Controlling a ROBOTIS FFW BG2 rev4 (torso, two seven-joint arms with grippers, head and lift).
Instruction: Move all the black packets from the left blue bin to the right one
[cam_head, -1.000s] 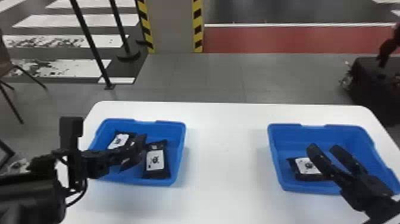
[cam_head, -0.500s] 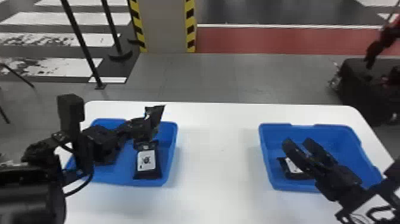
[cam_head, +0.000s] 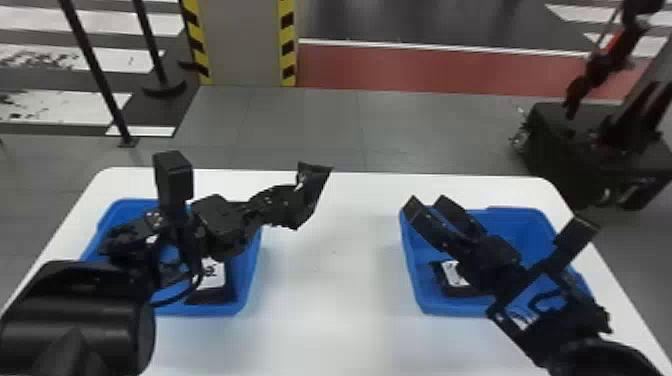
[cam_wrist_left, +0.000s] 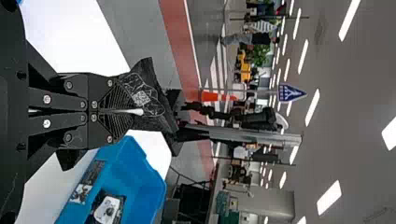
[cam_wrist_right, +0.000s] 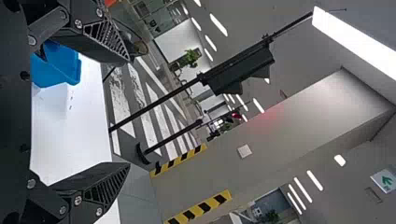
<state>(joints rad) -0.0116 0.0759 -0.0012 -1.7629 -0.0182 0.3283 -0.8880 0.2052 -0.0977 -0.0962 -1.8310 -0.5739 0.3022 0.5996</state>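
Note:
My left gripper (cam_head: 287, 202) is over the table just right of the left blue bin (cam_head: 252, 267), shut on a black packet (cam_head: 314, 187). In the left wrist view, the left gripper (cam_wrist_left: 135, 112) pinches that packet (cam_wrist_left: 152, 95) between its fingertips. Packets lie in the left bin, one of them (cam_head: 215, 280) near its right side, partly behind the arm. My right gripper (cam_head: 425, 207) is above the left part of the right blue bin (cam_head: 417, 295), which holds a packet (cam_head: 452, 275). In the right wrist view, the right gripper (cam_wrist_right: 128, 112) stands open with nothing between its fingers.
The white table (cam_head: 320, 300) stretches between the two bins. Beyond its far edge are a pillar with striped edges (cam_head: 242, 45), black posts (cam_head: 95, 70) and a dark wheeled base (cam_head: 590, 150) at the right.
My left gripper has risen out of the left bin and moved right with a packet in it. The right gripper has shifted toward the left side of the right bin.

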